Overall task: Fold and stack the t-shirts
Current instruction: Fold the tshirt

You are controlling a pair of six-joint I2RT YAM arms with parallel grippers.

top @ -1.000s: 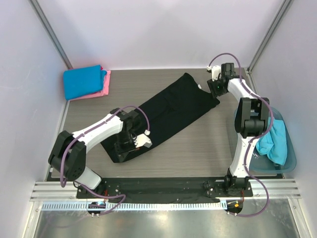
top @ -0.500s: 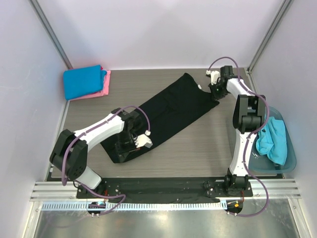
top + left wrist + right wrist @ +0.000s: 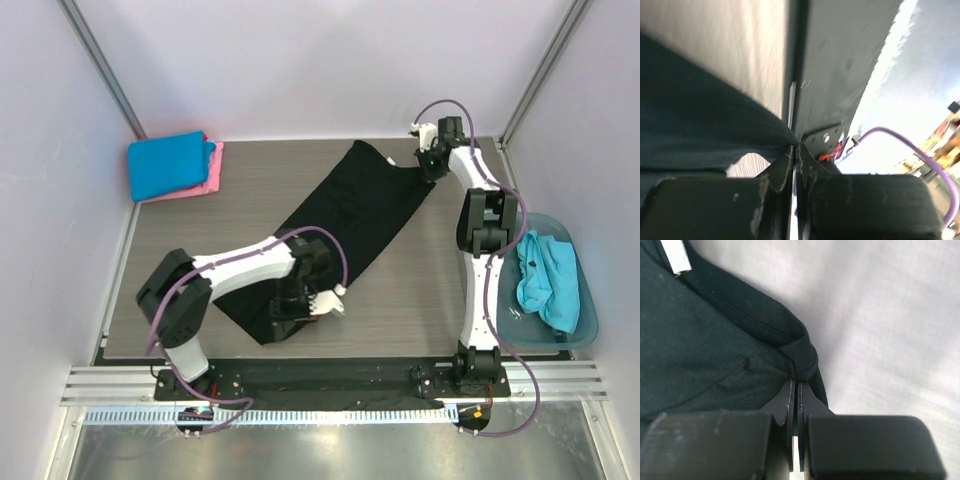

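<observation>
Grey table (image 3: 420,290), black t-shirt (image 3: 350,215) stretched diagonally

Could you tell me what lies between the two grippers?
In the top view, the large black cloth t-shirt spans from left gripper to right gripper.

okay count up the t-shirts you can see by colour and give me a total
Black t-shirt: 1, spread out
Blue t-shirt: 1, folded, lying on the pink one
Pink t-shirt: 1, folded, in the far left corner
Turquoise t-shirt: 1, bunched in the teal tub
Total: 4
</observation>
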